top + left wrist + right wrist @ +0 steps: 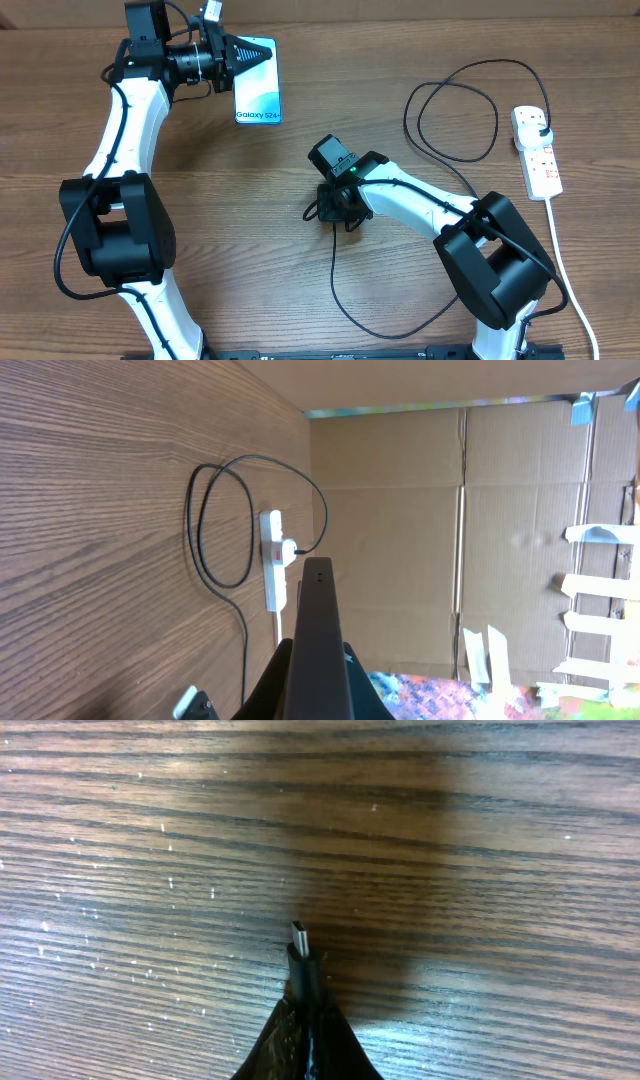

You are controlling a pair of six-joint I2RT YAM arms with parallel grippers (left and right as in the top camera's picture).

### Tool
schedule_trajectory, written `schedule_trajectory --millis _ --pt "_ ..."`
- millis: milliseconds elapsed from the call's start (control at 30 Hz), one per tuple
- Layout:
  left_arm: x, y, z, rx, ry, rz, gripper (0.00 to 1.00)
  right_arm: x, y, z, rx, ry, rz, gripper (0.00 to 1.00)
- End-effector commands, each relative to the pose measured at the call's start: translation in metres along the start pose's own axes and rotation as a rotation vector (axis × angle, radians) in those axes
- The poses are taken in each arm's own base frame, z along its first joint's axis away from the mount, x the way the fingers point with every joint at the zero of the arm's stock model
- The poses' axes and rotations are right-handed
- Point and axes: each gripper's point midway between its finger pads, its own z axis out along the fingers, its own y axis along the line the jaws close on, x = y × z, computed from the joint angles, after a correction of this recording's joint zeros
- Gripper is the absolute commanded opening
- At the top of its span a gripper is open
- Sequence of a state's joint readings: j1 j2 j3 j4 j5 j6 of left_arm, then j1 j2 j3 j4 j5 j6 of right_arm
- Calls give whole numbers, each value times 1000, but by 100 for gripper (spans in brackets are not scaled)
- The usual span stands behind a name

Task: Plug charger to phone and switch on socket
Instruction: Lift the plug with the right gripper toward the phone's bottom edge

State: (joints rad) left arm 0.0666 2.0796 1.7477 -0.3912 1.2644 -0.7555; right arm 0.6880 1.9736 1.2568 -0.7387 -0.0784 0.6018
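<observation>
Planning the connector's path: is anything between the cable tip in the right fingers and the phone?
Nothing visible does. Only bare table lies between the charger tip, pinched in the right gripper, and the phone held by the left gripper.

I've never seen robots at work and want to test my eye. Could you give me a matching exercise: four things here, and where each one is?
Things:
1. phone
2. charger's connector tip
3. charger's plug
4. socket

Places:
A. seated in the socket
B. pinched by the right gripper
C. lying near the right edge of the table
D. held at one end by the left gripper

Pairs: 1-D, 2-B, 3-A, 4-C.
</observation>
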Motion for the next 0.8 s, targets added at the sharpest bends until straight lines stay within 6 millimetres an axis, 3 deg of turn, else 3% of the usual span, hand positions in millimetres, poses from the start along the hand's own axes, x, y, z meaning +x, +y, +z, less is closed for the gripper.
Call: schedule_trajectory --millis 0,233,533,767 --pt "1 -31 -9 38 1 69 4 3 -9 15 37 48 14 4" --pt "-1 -29 -9 27 -10 70 4 -12 3 -9 -116 92 66 4" --pt "-8 -38 -10 47 -27 78 4 -52 49 -77 -730 94 -61 4" --pt "-12 -51 -10 81 -30 92 4 -59 79 -140 -1137 30 -312 4"
